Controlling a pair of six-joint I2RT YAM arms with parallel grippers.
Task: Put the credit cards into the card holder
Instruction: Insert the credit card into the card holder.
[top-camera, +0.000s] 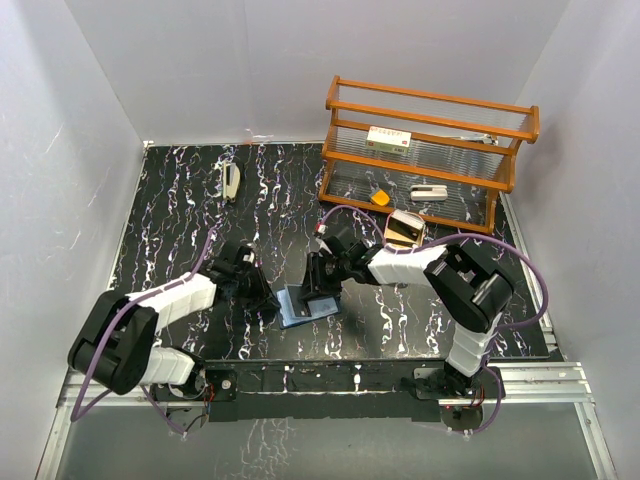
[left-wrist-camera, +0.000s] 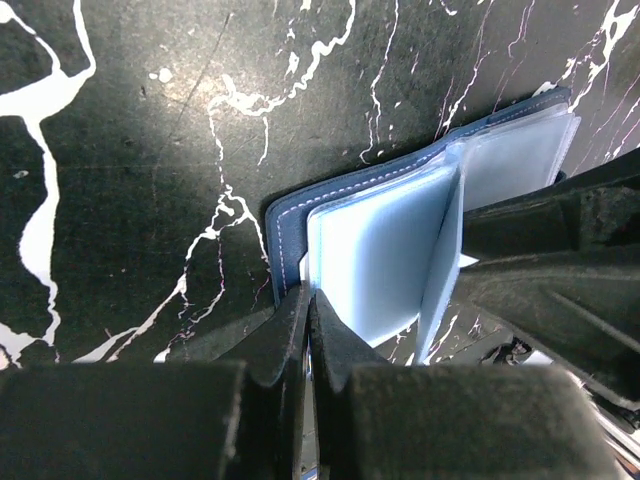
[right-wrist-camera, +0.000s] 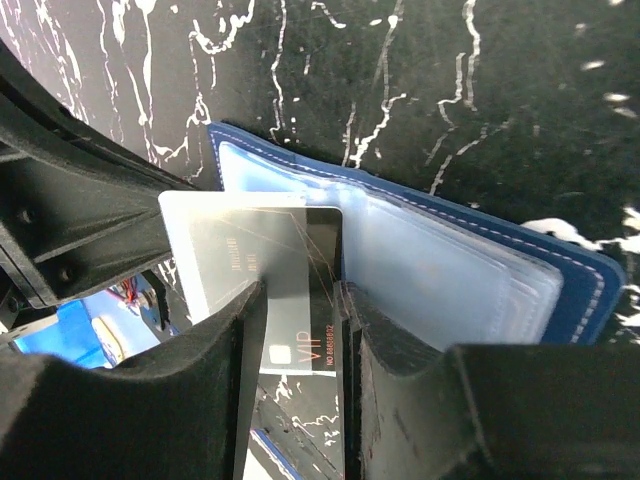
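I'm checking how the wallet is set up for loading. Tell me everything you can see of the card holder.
The card holder is a small navy folding wallet with pale stitching along its cover and a stack of clear, pale blue plastic sleeves inside. It lies open on the black marbled table, with one sleeve standing up. The left gripper, shut, meets its edge. A dark VIP card, under the right gripper, overlaps the sleeves.
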